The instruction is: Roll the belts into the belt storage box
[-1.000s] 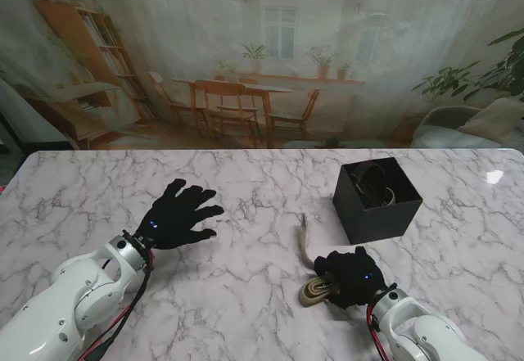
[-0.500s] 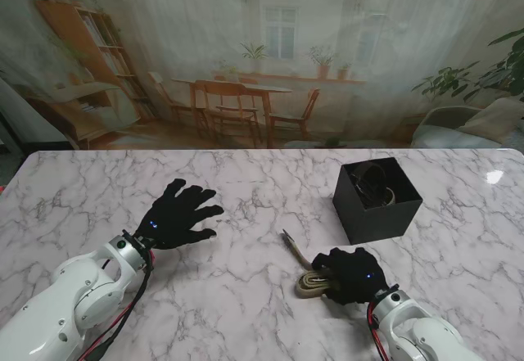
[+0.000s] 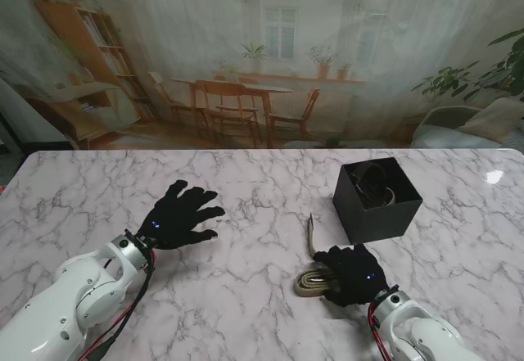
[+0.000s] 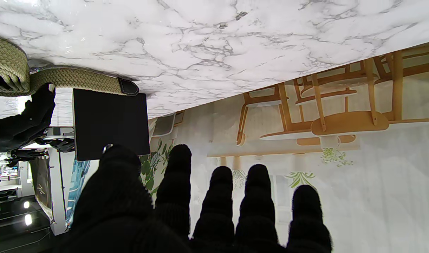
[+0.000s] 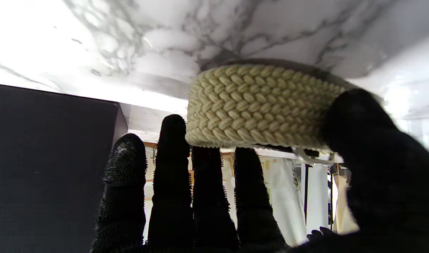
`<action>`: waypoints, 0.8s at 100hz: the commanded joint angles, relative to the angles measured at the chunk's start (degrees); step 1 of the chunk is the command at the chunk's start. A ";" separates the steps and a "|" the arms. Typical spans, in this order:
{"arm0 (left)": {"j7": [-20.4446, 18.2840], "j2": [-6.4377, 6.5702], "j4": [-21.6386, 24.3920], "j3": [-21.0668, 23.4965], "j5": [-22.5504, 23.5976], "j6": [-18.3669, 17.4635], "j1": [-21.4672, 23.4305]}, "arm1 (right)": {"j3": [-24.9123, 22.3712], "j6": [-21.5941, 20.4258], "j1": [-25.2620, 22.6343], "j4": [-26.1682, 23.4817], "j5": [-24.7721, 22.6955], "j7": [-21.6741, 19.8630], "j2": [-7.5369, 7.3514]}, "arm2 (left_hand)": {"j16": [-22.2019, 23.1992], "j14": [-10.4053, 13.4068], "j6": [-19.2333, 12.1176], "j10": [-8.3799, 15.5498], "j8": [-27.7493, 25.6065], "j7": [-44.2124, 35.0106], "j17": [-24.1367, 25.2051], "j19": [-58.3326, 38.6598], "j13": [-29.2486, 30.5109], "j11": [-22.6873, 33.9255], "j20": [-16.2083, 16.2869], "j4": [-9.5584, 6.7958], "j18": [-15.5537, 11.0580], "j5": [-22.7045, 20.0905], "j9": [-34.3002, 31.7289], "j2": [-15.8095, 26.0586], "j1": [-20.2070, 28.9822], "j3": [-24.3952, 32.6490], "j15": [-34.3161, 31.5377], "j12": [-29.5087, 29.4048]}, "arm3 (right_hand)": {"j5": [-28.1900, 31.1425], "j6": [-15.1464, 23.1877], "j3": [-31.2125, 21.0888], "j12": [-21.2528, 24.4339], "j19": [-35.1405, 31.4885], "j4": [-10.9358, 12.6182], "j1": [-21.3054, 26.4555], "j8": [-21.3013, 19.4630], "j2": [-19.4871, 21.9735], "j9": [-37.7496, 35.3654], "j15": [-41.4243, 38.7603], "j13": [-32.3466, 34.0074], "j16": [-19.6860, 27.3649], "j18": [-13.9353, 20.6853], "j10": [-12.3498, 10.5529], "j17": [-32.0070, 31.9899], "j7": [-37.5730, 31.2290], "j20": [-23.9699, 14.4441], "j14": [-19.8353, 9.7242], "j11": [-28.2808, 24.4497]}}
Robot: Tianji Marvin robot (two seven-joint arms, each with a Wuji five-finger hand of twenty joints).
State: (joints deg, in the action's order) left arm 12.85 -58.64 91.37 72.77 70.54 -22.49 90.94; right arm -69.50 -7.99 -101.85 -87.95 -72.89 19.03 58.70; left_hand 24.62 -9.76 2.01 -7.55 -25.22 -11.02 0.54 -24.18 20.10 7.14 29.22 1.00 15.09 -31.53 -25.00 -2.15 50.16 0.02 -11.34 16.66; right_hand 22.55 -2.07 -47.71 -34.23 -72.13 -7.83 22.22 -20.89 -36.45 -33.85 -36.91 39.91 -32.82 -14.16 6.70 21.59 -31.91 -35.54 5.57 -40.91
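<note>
While right hand [image 3: 354,274] clasps coiled belt [image 3: 312,283] — box [image 3: 377,200] near, beyond

Left robot hand [image 3: 182,215] splayed, right robot hand [image 3: 352,273] clenched.

Belt's [image 3: 312,250] free end newly nearer the box [image 3: 377,200].

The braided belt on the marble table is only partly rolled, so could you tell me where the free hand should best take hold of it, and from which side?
Probably the loose tail, from the left. It stands on its edge, uncovered, on the table, running from the coil toward the black box. The right hand already clamps the coil, while the left hand is open on that side.
</note>
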 commanded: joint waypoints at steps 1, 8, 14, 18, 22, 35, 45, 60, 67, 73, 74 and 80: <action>-0.75 -0.11 -0.10 -0.19 -0.13 0.22 -0.06 | -0.02 0.04 -0.07 0.04 -0.43 0.48 -0.04 | 0.67 -0.18 0.20 -0.15 -0.18 -0.11 0.83 2.43 0.41 -0.24 0.74 -0.10 1.81 1.02 1.41 3.14 -0.10 -1.56 1.11 0.61 | -0.68 0.21 0.80 -1.09 -1.25 1.73 -1.63 0.55 1.72 2.04 -2.02 -2.14 -0.74 1.36 -0.41 -1.07 -0.31 -1.14 -0.55 -2.42; -0.73 -0.10 -0.10 -0.20 -0.11 0.24 -0.07 | -0.38 0.11 -0.44 -0.43 -1.05 0.56 -0.10 | 0.67 -0.17 0.20 -0.12 -0.18 -0.11 0.83 2.43 0.43 -0.23 0.74 -0.09 1.80 1.01 1.39 3.15 -0.13 -1.57 1.11 0.61 | -0.64 1.25 1.32 -1.06 -1.40 1.88 -1.92 0.22 2.11 2.04 -2.15 -2.11 -0.62 1.44 -0.43 -0.90 -0.83 -1.27 -0.58 -2.29; -0.72 -0.10 -0.10 -0.20 -0.11 0.22 -0.08 | -0.51 0.22 -0.59 -0.59 -0.66 0.68 0.02 | 0.66 -0.21 0.20 -0.18 -0.19 -0.14 0.82 2.43 0.40 -0.26 0.75 -0.08 1.81 0.94 1.46 3.10 -0.16 -1.59 1.13 0.60 | -0.65 1.55 1.61 -0.88 -1.27 1.94 -1.96 -0.02 2.19 2.56 -1.97 -2.44 -0.44 1.37 -0.27 -1.22 -1.16 -1.27 -0.41 -1.83; -0.70 -0.10 -0.10 -0.19 -0.10 0.23 -0.07 | -0.69 0.34 -0.75 -0.77 -0.63 0.54 0.05 | 0.67 -0.17 0.15 -0.17 -0.18 -0.12 0.84 2.45 0.44 -0.23 0.74 -0.09 1.78 1.00 1.39 3.13 -0.08 -1.55 1.11 0.61 | -0.81 1.38 2.12 -0.47 -1.20 2.05 -1.86 -0.31 2.34 2.08 -1.72 -2.51 -0.06 1.18 0.07 -1.33 -1.38 -1.35 -0.26 -1.33; -0.69 -0.11 -0.10 -0.18 -0.10 0.24 -0.06 | -0.73 0.51 -0.81 -0.77 -0.61 0.78 0.09 | 0.68 -0.23 0.22 -0.19 -0.18 -0.11 0.83 2.44 0.45 -0.24 0.75 -0.09 1.81 1.02 1.41 3.11 -0.10 -1.56 1.11 0.61 | -0.75 0.98 2.39 -0.21 -1.14 2.04 -2.02 -0.33 2.47 2.14 -1.63 -2.61 0.05 1.14 0.20 -1.40 -1.33 -1.36 -0.22 -0.97; -0.56 -0.11 -0.09 -0.11 -0.06 0.22 -0.02 | -1.01 1.24 -1.33 -1.16 -1.10 2.17 0.15 | 0.68 -0.23 0.18 -0.19 -0.15 -0.03 0.86 2.44 0.43 -0.26 0.76 -0.09 1.87 1.16 1.46 3.16 -0.17 -1.59 1.11 0.60 | -0.25 -1.08 5.21 0.47 -1.09 1.91 -2.45 -0.06 3.02 2.50 -1.40 -2.96 0.48 1.17 0.65 -1.65 -0.61 -1.50 0.12 -0.70; -0.49 -0.11 -0.16 -0.12 -0.07 0.17 -0.03 | -1.58 2.20 -2.15 -2.02 -2.12 2.94 0.14 | 0.68 -0.19 0.27 -0.16 -0.14 -0.01 0.83 2.42 0.44 -0.26 0.77 -0.10 1.76 1.18 1.46 3.12 -0.14 -1.56 1.12 0.60 | 0.49 -3.05 9.37 0.82 -0.92 2.17 -2.90 0.75 4.06 3.87 -1.22 -3.96 0.73 1.18 1.33 -2.18 1.00 -1.50 0.47 -0.58; -0.48 -0.11 -0.21 -0.14 -0.11 0.12 -0.07 | -2.02 5.18 -3.39 -3.46 -3.35 1.87 0.16 | 0.69 -0.24 0.17 -0.16 -0.11 0.05 0.89 2.46 0.48 -0.25 0.76 -0.09 1.78 1.28 1.42 3.14 -0.24 -1.59 1.10 0.61 | 0.96 -7.48 12.91 2.38 0.33 2.36 -8.17 3.13 4.24 7.28 1.22 -7.00 1.93 0.59 3.89 -4.24 6.24 -1.31 1.97 2.62; -0.41 -0.11 -0.25 -0.16 -0.11 0.12 -0.08 | -1.78 7.09 -3.57 -3.81 -3.66 0.64 0.19 | 0.69 -0.26 0.26 -0.19 -0.10 0.07 0.89 2.47 0.46 -0.26 0.75 -0.09 1.78 1.32 1.45 3.13 -0.27 -1.59 1.11 0.61 | 1.43 -9.35 8.93 4.12 1.27 1.56 -12.32 3.73 3.46 8.69 2.96 -8.39 2.79 0.07 5.36 -5.41 8.96 -1.30 2.76 5.32; -0.40 -0.12 -0.25 -0.15 -0.12 0.11 -0.08 | -1.49 8.80 -3.68 -4.16 -3.52 -0.94 0.29 | 0.69 -0.13 0.26 -0.12 -0.09 0.09 0.89 2.47 0.45 -0.25 0.75 -0.08 1.78 1.35 1.44 3.13 -0.31 -1.61 1.11 0.61 | 1.79 -10.35 8.38 6.08 2.27 1.23 -14.43 3.82 4.31 9.14 4.68 -8.97 3.71 -0.28 6.26 -6.31 10.73 -1.09 2.99 7.83; -0.39 -0.11 -0.25 -0.14 -0.11 0.12 -0.07 | -1.35 9.06 -3.62 -4.08 -3.40 -0.96 0.32 | 0.69 -0.21 0.24 -0.11 -0.08 0.11 0.89 2.47 0.46 -0.26 0.75 -0.09 1.78 1.39 1.47 3.18 -0.33 -1.60 1.11 0.61 | 2.02 -10.53 8.29 6.59 2.42 1.13 -14.73 3.79 4.37 9.23 5.05 -9.04 3.92 -0.40 6.48 -6.44 11.09 -1.10 3.03 8.41; -0.38 -0.12 -0.25 -0.10 -0.12 0.12 -0.05 | -0.89 10.79 -3.50 -4.33 -3.29 -2.74 0.36 | 0.69 -0.22 0.20 -0.16 -0.07 0.14 0.89 2.48 0.42 -0.25 0.75 -0.08 1.77 1.45 1.46 3.16 -0.39 -1.61 1.13 0.62 | 3.00 -11.19 8.05 8.30 3.16 0.83 -16.21 3.63 4.97 9.22 6.82 -9.32 4.89 -0.91 7.13 -7.14 12.61 -1.09 3.38 10.22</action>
State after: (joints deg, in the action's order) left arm 13.09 -58.66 91.27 72.79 70.54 -22.45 90.95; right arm -70.95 1.99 -105.12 -92.22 -76.43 17.19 58.80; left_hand 24.62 -9.76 2.01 -7.55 -25.22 -11.02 0.54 -24.18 20.11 7.14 29.22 1.00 15.10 -31.53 -25.00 -2.15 50.16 0.02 -11.34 16.66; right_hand 24.31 -10.18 -37.90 -27.68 -69.89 -6.56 10.06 -18.04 -32.24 -26.42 -33.38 32.67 -29.41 -14.00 12.10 15.79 -21.56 -36.31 7.56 -33.25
